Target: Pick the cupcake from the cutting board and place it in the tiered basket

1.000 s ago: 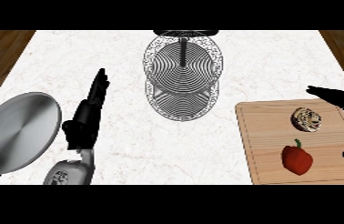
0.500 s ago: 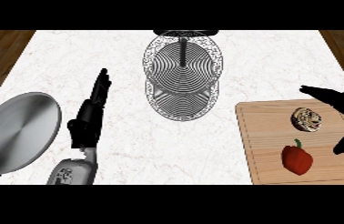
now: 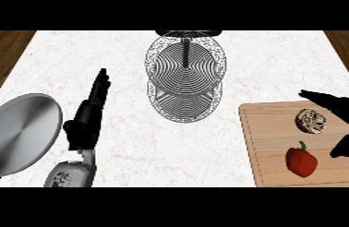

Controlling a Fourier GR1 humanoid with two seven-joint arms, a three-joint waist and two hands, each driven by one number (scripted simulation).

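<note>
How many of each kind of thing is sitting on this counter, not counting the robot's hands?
Cupcake: 1
Red pepper: 1
Cutting board: 1
Tiered basket: 1
Silver plate: 1
Total: 5

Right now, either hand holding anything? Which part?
Nothing held. Right hand hovers open around the cupcake on the cutting board; left hand rests open.
</note>
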